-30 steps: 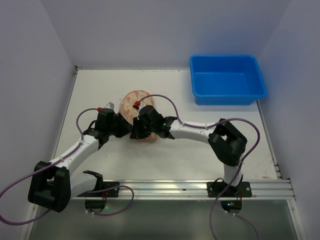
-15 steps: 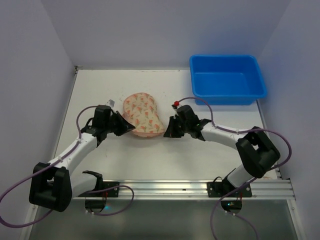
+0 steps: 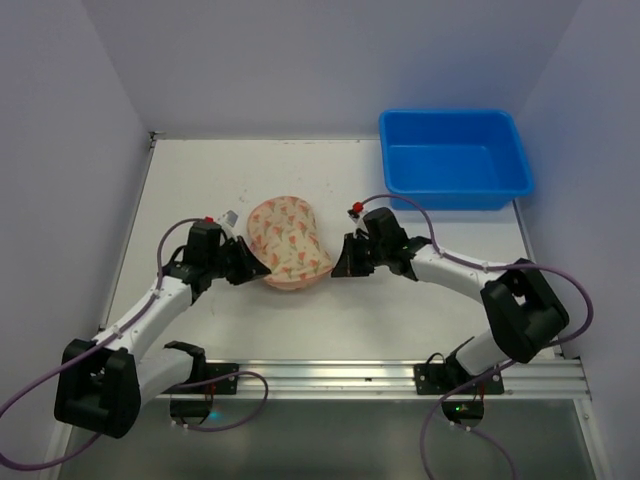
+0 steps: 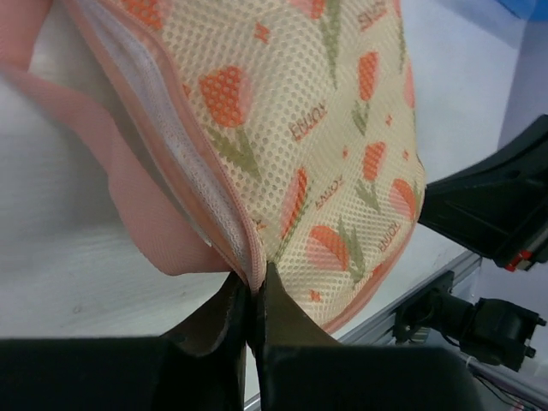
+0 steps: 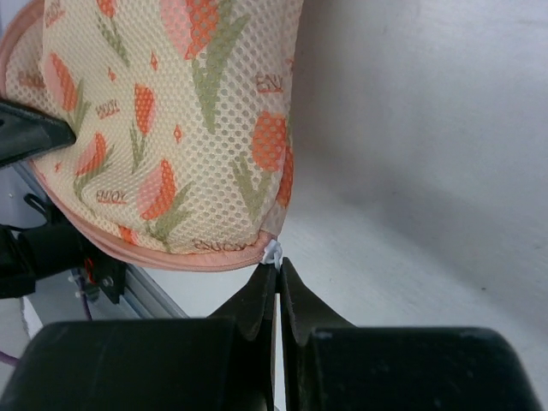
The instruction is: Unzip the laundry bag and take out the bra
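The work surface is a white table (image 3: pixel 200 180) closed in by pale walls (image 3: pixel 300 60), and an empty-looking blue tub (image 3: pixel 455 160) stands at the far right corner. The laundry bag (image 3: pixel 290 238) lies near the middle of the table, well apart from the tub, with its flower-printed side up and one arm on each side of it.

From my left wrist camera I see the left gripper (image 4: pixel 253 295) with its fingers pressed together on the pink trim at the edge of the laundry bag (image 4: pixel 325 128), so the edge is pinched between them. Beside this trim a strip of white mesh (image 4: pixel 145 111) shows between two pink edges; I cannot tell what it belongs to. In the top view this left gripper (image 3: pixel 260 268) touches the near-left edge of the bag.

The right gripper (image 5: pixel 276 272) has its fingers closed tight, with no gap. A small white tab (image 5: pixel 272 252) at the corner of the laundry bag (image 5: pixel 171 128) sits just at the fingertips; whether it is really clamped I cannot tell. From above, the right gripper (image 3: pixel 340 264) is just at the right edge of the bag.
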`<state>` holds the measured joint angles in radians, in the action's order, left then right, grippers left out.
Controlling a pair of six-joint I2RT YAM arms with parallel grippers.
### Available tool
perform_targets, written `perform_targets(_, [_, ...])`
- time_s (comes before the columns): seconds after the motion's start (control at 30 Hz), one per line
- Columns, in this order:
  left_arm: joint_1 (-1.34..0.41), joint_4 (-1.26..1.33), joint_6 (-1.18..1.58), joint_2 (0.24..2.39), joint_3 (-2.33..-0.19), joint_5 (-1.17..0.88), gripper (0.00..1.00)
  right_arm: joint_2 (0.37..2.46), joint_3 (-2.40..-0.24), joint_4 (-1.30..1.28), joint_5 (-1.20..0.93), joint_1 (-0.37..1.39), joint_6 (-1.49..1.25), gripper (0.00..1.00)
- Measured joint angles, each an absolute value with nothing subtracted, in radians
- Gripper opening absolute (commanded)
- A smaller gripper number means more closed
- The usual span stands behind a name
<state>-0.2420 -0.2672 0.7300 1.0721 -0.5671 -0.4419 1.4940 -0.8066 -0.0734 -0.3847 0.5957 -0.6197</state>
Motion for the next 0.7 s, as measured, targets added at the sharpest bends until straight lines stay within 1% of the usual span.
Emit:
perform_targets(0.03, [-0.241,-0.275,0.73,1.073,-0.553,-0.425,0.22,1.509,-0.815,-0.087,-0.377,0.616,-0.615,0.0])
perform_targets(0.1, [-0.237,-0.302,0.725,1.074,-0.538,-0.381,0.35,1.537,-0.833,-0.119,-0.347,0.664,-0.608,0.0])
perform_targets(0.13, [-0.234,-0.327,0.719,1.073,-0.534,-0.34,0.52,1.552,-0.842,-0.139,-0.317,0.695,-0.606,0.0])
perform_targets(0.17, [-0.229,-0.347,0.715,1.071,-0.534,-0.303,0.61,1.559,-0.848,-0.159,-0.294,0.717,-0.605,0.04])
perform_targets(0.2, [-0.226,-0.36,0.711,1.066,-0.534,-0.274,0.72,1.56,-0.851,-0.175,-0.274,0.73,-0.608,0.1])
perform_targets(0.23, [-0.222,-0.376,0.711,1.056,-0.534,-0.242,0.88,1.561,-0.853,-0.191,-0.259,0.742,-0.61,0.27])
perform_targets(0.27, [-0.221,-0.393,0.709,1.04,-0.535,-0.211,0.92,1.561,-0.855,-0.206,-0.248,0.751,-0.617,0.35])
perform_targets(0.3, [-0.22,-0.408,0.712,1.019,-0.536,-0.184,0.94,1.562,-0.86,-0.221,-0.24,0.757,-0.616,0.41])
perform_targets(0.33, [-0.218,-0.422,0.712,0.998,-0.54,-0.16,0.95,1.562,-0.866,-0.233,-0.229,0.762,-0.616,0.5])
perform_targets(0.4, [-0.218,-0.45,0.71,0.965,-0.561,-0.121,0.94,1.562,-0.879,-0.256,-0.22,0.77,-0.615,0.57])
perform_targets(0.47, [-0.218,-0.456,0.702,0.947,-0.595,-0.093,0.92,1.552,-0.887,-0.27,-0.216,0.775,-0.616,0.74])
perform_targets(0.5, [-0.218,-0.453,0.694,0.946,-0.612,-0.084,0.9,1.538,-0.887,-0.279,-0.208,0.777,-0.614,0.78])
perform_targets(0.53, [-0.218,-0.445,0.688,0.95,-0.625,-0.079,0.88,1.515,-0.887,-0.29,-0.198,0.779,-0.61,0.86])
perform_targets(0.6, [-0.218,-0.424,0.683,0.973,-0.642,-0.079,0.84,1.456,-0.887,-0.307,-0.173,0.78,-0.603,0.89])
perform_targets(0.63, [-0.218,-0.41,0.678,0.995,-0.646,-0.081,0.79,1.418,-0.887,-0.316,-0.163,0.78,-0.6,0.9])
perform_targets(0.7, [-0.218,-0.38,0.671,1.055,-0.649,-0.088,0.74,1.337,-0.887,-0.33,-0.13,0.78,-0.593,0.91])
